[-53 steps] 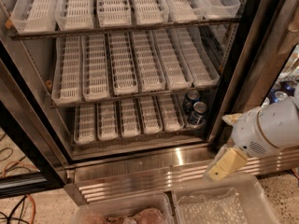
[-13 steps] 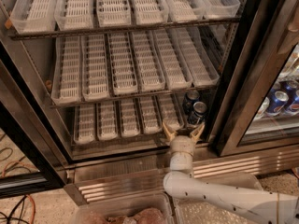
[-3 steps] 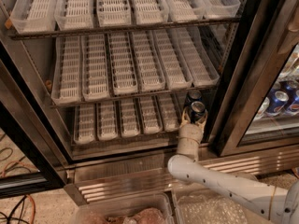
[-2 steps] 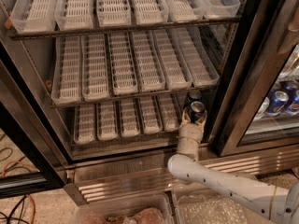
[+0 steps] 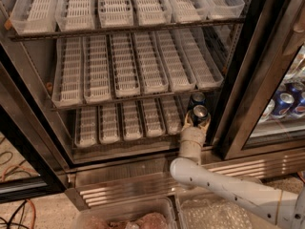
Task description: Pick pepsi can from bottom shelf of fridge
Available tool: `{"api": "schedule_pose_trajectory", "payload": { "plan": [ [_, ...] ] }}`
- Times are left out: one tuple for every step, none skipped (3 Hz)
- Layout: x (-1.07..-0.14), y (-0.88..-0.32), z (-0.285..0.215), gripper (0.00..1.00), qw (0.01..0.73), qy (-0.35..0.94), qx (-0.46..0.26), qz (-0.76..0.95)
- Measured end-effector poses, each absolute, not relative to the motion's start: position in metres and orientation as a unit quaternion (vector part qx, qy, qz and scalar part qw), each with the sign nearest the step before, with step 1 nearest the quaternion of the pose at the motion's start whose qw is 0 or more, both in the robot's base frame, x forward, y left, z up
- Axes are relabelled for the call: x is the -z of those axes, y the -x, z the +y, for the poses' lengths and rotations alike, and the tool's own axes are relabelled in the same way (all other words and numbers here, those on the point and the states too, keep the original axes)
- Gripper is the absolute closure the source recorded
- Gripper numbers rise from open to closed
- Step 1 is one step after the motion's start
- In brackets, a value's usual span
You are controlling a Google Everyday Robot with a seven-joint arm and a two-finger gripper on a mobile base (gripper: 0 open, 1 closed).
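The fridge stands open, with rows of white slotted trays. On the bottom shelf, at its right end, stand two dark blue pepsi cans with silver tops: a front one and one behind it. My gripper reaches into the bottom shelf on a white arm from the lower right. Its tan fingers sit on either side of the front pepsi can, closed against it. The can stands upright at shelf level.
A black door frame stands just right of the cans. Behind the glass at the right are brighter blue cans. The ribbed steel base lies below the shelf. Clear plastic bins sit at the bottom edge.
Over the earlier frames my arm swung in from the right and the gripper reached down to the front can. In the last second nothing visibly moved.
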State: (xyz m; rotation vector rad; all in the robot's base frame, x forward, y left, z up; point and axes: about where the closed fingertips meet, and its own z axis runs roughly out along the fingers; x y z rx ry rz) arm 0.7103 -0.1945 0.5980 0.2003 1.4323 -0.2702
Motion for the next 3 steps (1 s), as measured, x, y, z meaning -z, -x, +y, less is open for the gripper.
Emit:
{"api": "schedule_pose_trajectory", "payload": {
  "plan": [
    [-0.599,-0.711,-0.195,1.0,0.741,-0.091,0.123,0.653],
    [-0.601,-0.712,-0.195,1.0,0.742,-0.09,0.122,0.653],
    [-0.612,-0.713,-0.191,1.0,0.747,-0.081,0.118,0.649]
  ]
}}
